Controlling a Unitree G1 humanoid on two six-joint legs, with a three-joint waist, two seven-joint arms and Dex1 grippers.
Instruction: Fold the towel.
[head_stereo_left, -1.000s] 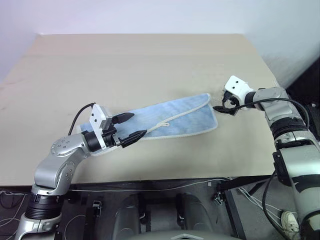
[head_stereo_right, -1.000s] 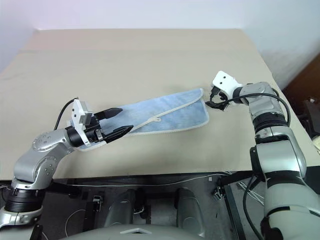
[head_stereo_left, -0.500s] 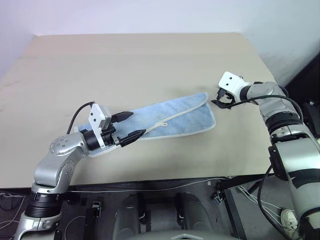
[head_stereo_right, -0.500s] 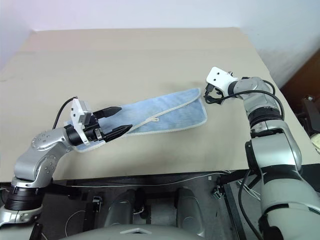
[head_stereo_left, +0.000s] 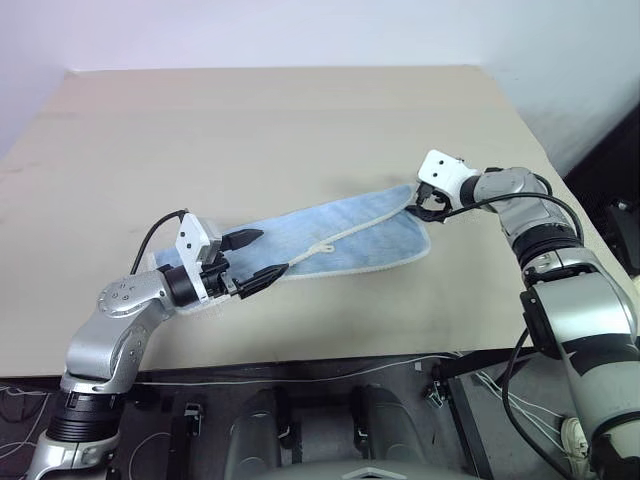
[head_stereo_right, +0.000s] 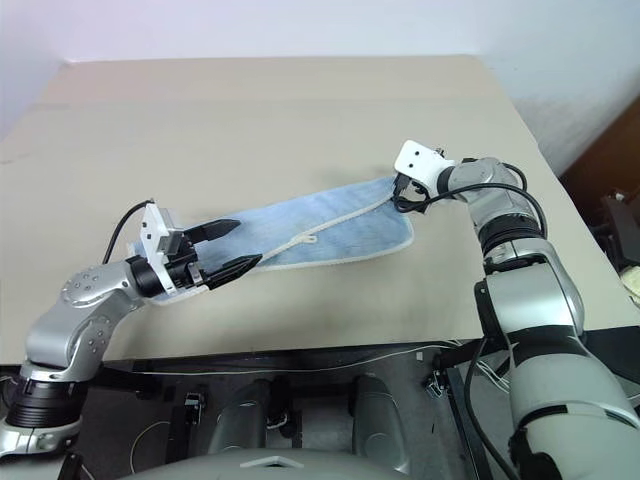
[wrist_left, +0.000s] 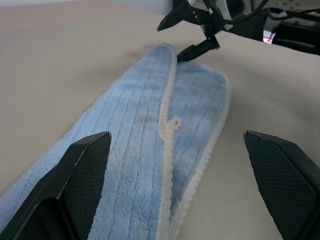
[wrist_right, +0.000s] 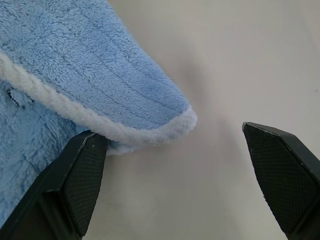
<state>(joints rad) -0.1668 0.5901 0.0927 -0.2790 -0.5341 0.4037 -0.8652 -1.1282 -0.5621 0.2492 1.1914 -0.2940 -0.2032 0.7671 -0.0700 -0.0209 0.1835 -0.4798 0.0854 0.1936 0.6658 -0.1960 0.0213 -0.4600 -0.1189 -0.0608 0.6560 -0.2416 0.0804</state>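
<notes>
Beige table (head_stereo_left: 300, 120), white wall behind, folded towel (head_stereo_left: 340, 235), both end effectors released

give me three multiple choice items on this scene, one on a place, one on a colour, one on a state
1. Where is the right tool?
A. at the towel's far right corner
B. beside the left tool
C. off the table

2. What colour is the towel?
A. red with black trim
B. light blue with whitish border
C. plain green

3. How does the left tool stand?
A. shut on the towel
B. shut on nothing
C. open, over the towel's near end

Answers: 1 A, its fingers flank that corner. 2 B, blue pile with pale edging shows. 3 C, both fingers stand wide apart over the cloth.
</notes>
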